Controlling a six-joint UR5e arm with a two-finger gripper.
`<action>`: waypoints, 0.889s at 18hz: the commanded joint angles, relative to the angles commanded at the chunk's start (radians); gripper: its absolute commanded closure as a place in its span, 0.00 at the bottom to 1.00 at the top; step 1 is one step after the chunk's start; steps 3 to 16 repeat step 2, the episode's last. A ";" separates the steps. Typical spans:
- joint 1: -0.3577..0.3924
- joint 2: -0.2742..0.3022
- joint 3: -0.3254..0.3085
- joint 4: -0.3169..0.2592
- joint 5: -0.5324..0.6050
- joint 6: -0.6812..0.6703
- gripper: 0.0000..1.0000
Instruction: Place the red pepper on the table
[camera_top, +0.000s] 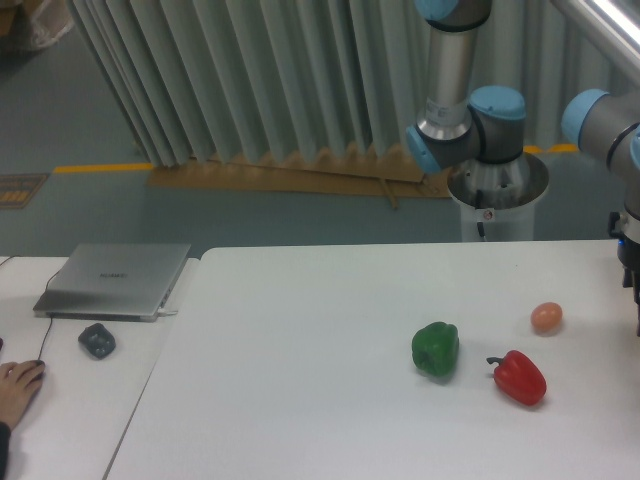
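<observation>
The glossy red bell pepper (519, 377) with its short dark stem lies on its side on the large white matte tabletop (300, 380), with nothing gripping it. Its stem points toward the green bell pepper (435, 349), which sits just beside it on that stem side, the 2 apart and not touching. The small orange-pink egg-like ball (546, 317) rests near the red pepper, farther back on the tabletop.

The grey and blue robot arm (470, 110) rises behind the tabletop's far edge, well apart from the red pepper. Only a dark sliver of the gripper (632, 262) shows at the picture's right edge, above and beyond the red pepper; whether its jaws are released or clenched cannot be told.

On the narrower white desk (70, 400), far across from the red pepper, sit 1 closed silver laptop (115, 280) and 1 small dark grey object (97, 340). A person's hand (18, 385) rests on that desk.
</observation>
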 joint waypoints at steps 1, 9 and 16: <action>0.000 0.000 0.000 -0.002 0.000 0.002 0.00; 0.002 0.000 0.000 -0.002 0.000 0.002 0.00; 0.002 0.000 0.000 -0.002 0.000 0.002 0.00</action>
